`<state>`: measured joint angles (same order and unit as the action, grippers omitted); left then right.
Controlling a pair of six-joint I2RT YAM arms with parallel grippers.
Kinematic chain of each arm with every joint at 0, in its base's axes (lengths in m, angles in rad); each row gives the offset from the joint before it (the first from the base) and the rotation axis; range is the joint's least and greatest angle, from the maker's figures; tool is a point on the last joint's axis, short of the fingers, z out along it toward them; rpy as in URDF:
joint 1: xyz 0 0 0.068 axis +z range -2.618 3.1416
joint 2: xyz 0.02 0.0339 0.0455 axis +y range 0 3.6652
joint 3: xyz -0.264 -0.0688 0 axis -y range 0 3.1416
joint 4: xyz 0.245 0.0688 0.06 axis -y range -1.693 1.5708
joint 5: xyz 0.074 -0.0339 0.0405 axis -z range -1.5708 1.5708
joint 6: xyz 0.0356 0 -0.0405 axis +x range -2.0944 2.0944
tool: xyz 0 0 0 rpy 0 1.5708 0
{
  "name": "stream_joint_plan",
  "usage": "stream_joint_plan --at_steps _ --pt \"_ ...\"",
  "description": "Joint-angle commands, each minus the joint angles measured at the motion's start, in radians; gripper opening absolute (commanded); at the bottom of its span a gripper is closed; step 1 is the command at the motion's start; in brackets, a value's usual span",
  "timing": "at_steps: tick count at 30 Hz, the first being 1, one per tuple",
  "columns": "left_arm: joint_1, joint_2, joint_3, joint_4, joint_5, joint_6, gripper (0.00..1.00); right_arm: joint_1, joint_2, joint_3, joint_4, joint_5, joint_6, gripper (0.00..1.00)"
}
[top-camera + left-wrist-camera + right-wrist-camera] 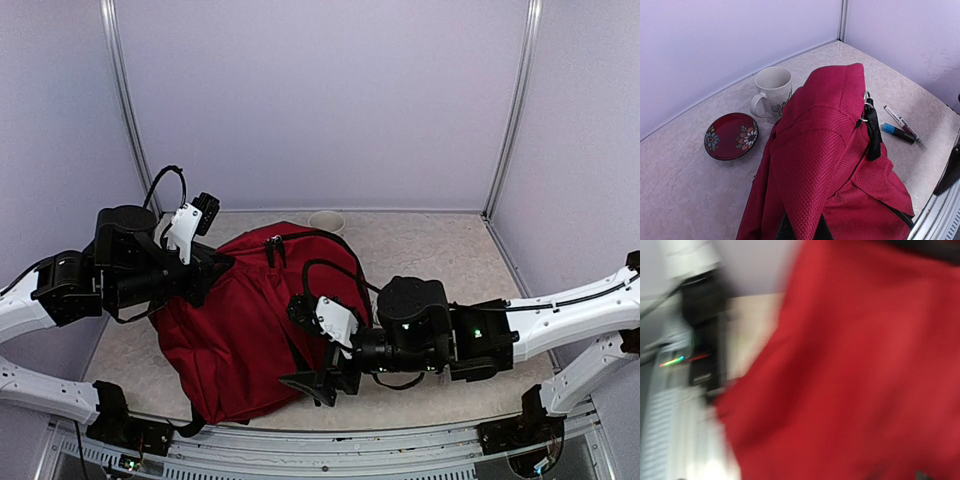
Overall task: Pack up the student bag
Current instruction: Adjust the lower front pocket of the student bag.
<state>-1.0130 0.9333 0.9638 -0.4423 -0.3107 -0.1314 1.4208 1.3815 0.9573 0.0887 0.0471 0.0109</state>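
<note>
The left tool clamps the large dark-red fabric backpack on the speckled desk; the right tool meets its near side, apart or together I cannot tell.

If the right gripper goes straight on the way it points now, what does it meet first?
Probably the student bag: its red fabric lies directly before the right gripper, seemingly very close; depth is unclear.

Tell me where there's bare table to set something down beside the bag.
Widest bare patch: the table between the student bag, the mug and the right wall. Crowded: the saucer beside the mug, markers by the bag, and the right arm over the near side.
</note>
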Motion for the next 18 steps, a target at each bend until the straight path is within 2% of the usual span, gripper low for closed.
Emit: stream_joint_plan --at_steps 1,3,6,10,12,16,18 --pt "0.012 -0.044 0.026 0.236 -0.023 -0.018 0.00 0.000 0.087 0.059 -0.002 0.419 0.133 0.97" --pt "0.011 -0.043 0.028 0.237 -0.015 -0.014 0.00 -0.004 0.124 0.088 -0.020 0.498 0.155 0.93" --pt "0.008 -0.041 0.033 0.235 -0.001 -0.005 0.00 -0.026 0.158 0.109 -0.058 0.538 0.187 0.82" --pt "-0.003 -0.043 0.032 0.235 0.018 0.013 0.00 -0.084 0.134 0.085 -0.109 0.565 0.279 0.53" --pt "-0.015 -0.046 0.027 0.236 0.023 0.030 0.00 -0.119 0.092 0.034 -0.081 0.536 0.311 0.42" --pt "-0.040 -0.048 0.025 0.232 0.038 0.059 0.00 -0.183 0.015 -0.110 0.067 0.411 0.313 0.33" --pt "-0.054 -0.043 0.026 0.228 0.048 0.071 0.00 -0.206 -0.006 -0.153 0.099 0.345 0.317 0.31"
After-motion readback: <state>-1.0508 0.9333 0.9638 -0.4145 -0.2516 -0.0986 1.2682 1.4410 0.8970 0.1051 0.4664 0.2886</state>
